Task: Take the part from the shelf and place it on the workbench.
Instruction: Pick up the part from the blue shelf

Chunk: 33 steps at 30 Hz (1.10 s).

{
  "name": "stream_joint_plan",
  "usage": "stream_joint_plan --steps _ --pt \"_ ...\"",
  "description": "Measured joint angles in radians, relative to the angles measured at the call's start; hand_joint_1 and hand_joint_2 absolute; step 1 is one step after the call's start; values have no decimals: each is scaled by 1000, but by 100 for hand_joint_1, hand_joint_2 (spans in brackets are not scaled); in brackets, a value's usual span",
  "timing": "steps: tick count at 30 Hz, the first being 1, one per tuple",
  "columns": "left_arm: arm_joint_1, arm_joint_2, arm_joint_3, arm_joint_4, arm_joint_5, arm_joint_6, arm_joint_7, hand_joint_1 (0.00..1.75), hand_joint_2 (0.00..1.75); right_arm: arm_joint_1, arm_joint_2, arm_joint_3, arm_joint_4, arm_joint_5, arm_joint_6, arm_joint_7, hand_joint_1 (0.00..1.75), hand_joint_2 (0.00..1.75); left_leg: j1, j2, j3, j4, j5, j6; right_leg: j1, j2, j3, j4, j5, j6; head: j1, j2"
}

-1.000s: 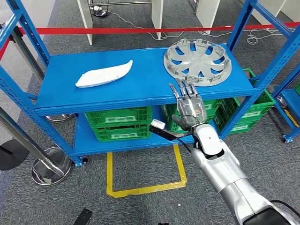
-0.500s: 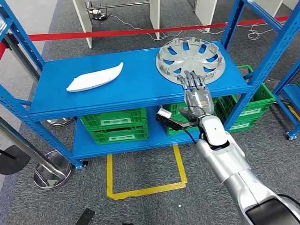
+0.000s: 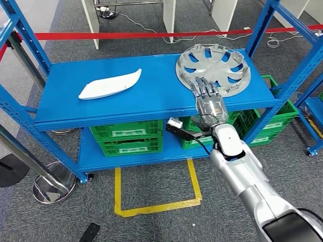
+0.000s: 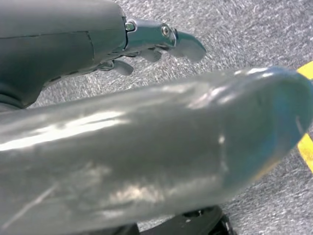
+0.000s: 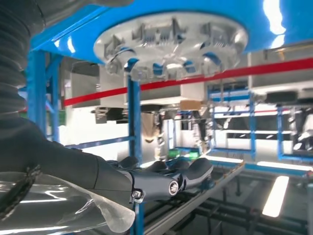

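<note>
Facing a blue steel rack [image 3: 114, 108] with two shelves, on grey carpet [image 3: 152, 191] marked with a yellow taped square [image 3: 156, 204]. On the upper shelf, toward its right end and reaching its rear edge: a round silver plastic wheel cover [image 3: 215, 68] with curved spokes, lying flat, the likely part to fetch. Toward the left end of the same shelf, well apart from it: a long white curved trim piece [image 3: 108, 84]. On the lower shelf, green slatted plastic crates [image 3: 127, 136]. Beyond the rack, a red barrier tape [image 3: 133, 35].

Right hand [image 3: 207, 101] raised over the front edge of the upper shelf, fingers apart and stretched forward, holding nothing, tips at the near rim of the wheel cover; contact cannot be told. Left hand [image 4: 110, 39] hanging over the carpet, fingers extended with nothing in them.

Step in hand, judging by this: closing in for the grasp. Best to slide fingers through a spoke opening or over the rim with the thumb beneath, clamp firmly, then lift level to avoid scraping the shelf or tipping the cover off the rear edge.
</note>
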Motion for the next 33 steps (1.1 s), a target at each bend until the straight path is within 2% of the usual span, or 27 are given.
stream_joint_plan --steps 1,2,3,4,5,6,9,11,12,14,15,16,17,19,20,21,23,25,26,28,30,31,32,33 --pt "1 -1 0 0 0 0 0 0 0 2 0 1 2 1 2 0 0 175 0 -1 4 0 -4 0 -1 0 -13 3 19 1 0 0" --pt "1 -2 0 0 0 0 0 0 0 2 0 1 3 1 4 0 0 175 1 -3 11 1 -9 -2 -1 -1 -3 -36 56 0 0 0" --pt "2 -4 0 0 0 0 0 0 0 1 0 2 4 2 6 0 0 175 1 -4 18 1 -15 -6 -2 -1 23 -104 103 -1 1 0" --pt "2 -4 0 0 0 0 1 0 0 -1 0 2 5 2 9 0 0 175 -1 -5 24 3 -21 -11 -2 -2 55 -173 137 -2 1 0" --pt "1 -5 0 0 0 0 1 0 0 -4 0 2 6 2 11 0 0 175 -3 -6 27 6 -27 -16 -2 -2 82 -228 157 -7 1 0" --pt "1 -5 0 0 0 -1 2 0 0 -6 1 3 7 2 14 0 0 175 -5 -7 28 8 -31 -22 -1 -1 99 -260 161 -12 1 0" --pt "2 -6 0 0 0 -1 3 0 0 -7 3 6 11 2 18 0 0 175 -5 -7 30 9 -40 -36 0 1 110 -272 149 -31 2 0" --pt "2 -6 0 0 0 -1 3 0 0 -9 2 6 13 2 18 0 0 175 -4 -5 16 49 -66 -46 -3 1 118 -273 144 -44 -2 0" --pt "2 -6 0 0 0 -1 3 0 0 -10 3 6 13 2 19 0 0 175 -3 -4 -8 100 -90 -50 -4 0 123 -274 141 -49 -4 0" --pt "2 -6 0 0 0 -1 3 0 0 -9 3 6 16 2 22 0 0 175 -2 -3 -80 237 -140 -55 -3 0 131 -274 134 -55 -6 0" --pt "4 -6 0 0 0 -1 3 0 0 -8 3 6 17 2 25 -1 0 175 -2 -3 -111 286 -147 -56 -2 1 135 -274 130 -56 -6 0" --pt "5 -6 0 0 0 -1 3 0 0 -7 3 6 20 2 28 -1 0 175 -2 -3 -126 300 -135 -54 -1 1 140 -274 126 -56 -6 0" --pt "6 -6 0 0 0 -1 3 0 0 -7 3 6 21 2 31 -1 0 175 -2 -3 -122 273 -103 -51 0 2 147 -274 122 -56 -6 0" --pt "6 -5 0 0 0 -1 3 0 0 -8 3 6 24 1 35 -1 0 175 -5 -3 -75 147 -17 -38 2 3 161 -274 112 -54 -6 0" --pt "6 -5 0 0 0 -1 3 0 0 -10 3 6 25 0 39 -2 0 175 -8 -2 -50 86 10 -31 4 3 165 -274 107 -51 -5 0" --pt "6 -4 0 0 0 -1 3 0 0 -12 3 6 28 -3 44 -6 0 175 -11 -2 -34 45 21 -25 5 4 166 -274 104 -47 -5 0" --pt "5 -4 0 0 -3 -2 3 0 0 -14 3 7 33 -12 56 -16 0 175 -15 -1 -25 20 14 -19 5 4 165 -277 102 -37 -5 0" --pt "4 -4 0 0 -8 -4 3 0 0 -19 3 7 38 -19 76 -32 0 175 -10 -1 -16 7 12 -13 4 3 160 -274 94 -26 -3 0" --pt "3 -4 0 0 -10 -5 3 0 0 -26 2 8 43 -21 88 -40 0 175 -8 -1 -9 0 12 -10 3 2 150 -254 84 -21 -1 0" --pt "-1 -6 0 0 -14 -10 2 0 0 -44 2 10 58 -26 110 -52 0 175 -5 -1 1 -6 10 -3 2 2 93 -152 44 -14 2 0" --pt "-4 -8 0 0 -16 -14 2 0 0 -56 2 12 78 -36 134 -66 0 175 -5 -1 6 -5 3 1 0 1 15 -29 12 -8 2 0" --pt "-3 -9 0 0 -17 -14 2 0 0 -62 2 14 91 -44 151 -76 0 175 -4 -1 11 -5 -1 1 -1 1 -8 -4 20 -6 2 0" --pt "-3 -10 0 0 -17 -15 2 0 0 -72 2 16 105 -53 169 -88 0 175 -4 -3 17 -4 -6 -1 -2 0 -13 -19 48 -5 2 0" --pt "-3 -11 0 0 -18 -15 2 0 0 -86 2 19 119 -60 186 -99 0 175 -3 -4 23 -2 -12 -4 -4 0 3 -72 91 -4 2 0"
